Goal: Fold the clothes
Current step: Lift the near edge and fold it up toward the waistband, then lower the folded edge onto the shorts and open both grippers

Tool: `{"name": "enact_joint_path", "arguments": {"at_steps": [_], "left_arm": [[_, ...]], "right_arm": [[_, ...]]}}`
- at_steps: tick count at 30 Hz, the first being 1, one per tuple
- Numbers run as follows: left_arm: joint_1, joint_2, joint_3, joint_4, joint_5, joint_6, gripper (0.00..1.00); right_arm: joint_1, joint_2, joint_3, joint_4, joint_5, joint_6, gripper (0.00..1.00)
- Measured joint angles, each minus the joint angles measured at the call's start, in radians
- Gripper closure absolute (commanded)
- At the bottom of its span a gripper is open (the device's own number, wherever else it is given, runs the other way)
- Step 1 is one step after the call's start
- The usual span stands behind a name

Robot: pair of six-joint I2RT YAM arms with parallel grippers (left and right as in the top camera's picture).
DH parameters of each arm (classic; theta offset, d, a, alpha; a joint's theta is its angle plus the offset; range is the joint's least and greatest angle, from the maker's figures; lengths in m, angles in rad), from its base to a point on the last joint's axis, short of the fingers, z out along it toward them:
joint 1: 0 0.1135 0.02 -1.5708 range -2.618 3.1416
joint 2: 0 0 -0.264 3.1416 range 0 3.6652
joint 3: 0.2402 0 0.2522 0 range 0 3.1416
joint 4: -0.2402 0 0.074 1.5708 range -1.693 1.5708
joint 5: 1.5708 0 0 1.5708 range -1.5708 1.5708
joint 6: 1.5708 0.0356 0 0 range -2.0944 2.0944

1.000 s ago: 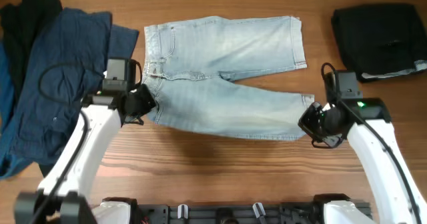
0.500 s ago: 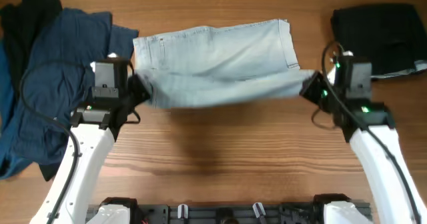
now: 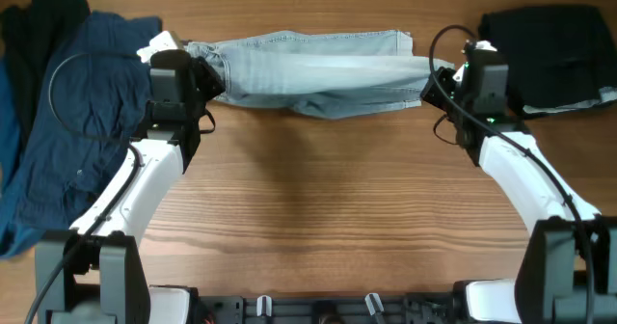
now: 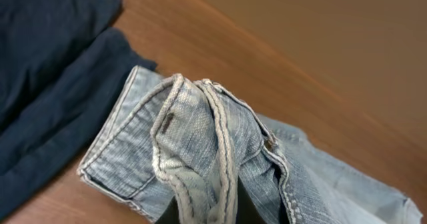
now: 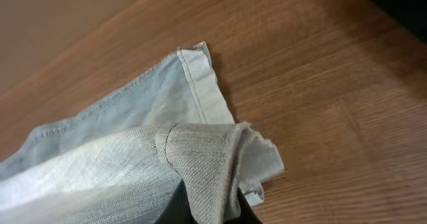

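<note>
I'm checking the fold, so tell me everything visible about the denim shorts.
The denim shorts are pale, faded blue, with stitched waistband and hems. They are doubled lengthwise, the held leg above the other, which lies flat on the wooden table. The left gripper pinches the bunched waistband, and the right gripper pinches a leg hem.

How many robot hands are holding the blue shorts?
2. The left gripper pinches the waistband end of the shorts, beside the dark blue clothes; the right gripper pinches the leg-hem end, near the folded black clothes. None hidden.
</note>
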Motion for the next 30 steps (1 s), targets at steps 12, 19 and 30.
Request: {"name": "enact_joint_path", "arguments": {"at_steps": [12,19,30], "left_arm": [[-0.002,0.131,-0.003,0.205,-0.035,0.002,0.00],[0.001,0.148,0.019,0.446,-0.083,-0.002,0.01],[-0.052,0.171,0.063,-0.027,0.155,0.171,0.00]], "right_arm": [[0.023,0.127,-0.002,0.234,0.000,0.016,0.00],[0.069,0.186,0.029,0.448,-0.027,-0.032,0.01],[0.113,0.217,0.219,-0.127,-0.211,-0.336,0.44]]}}
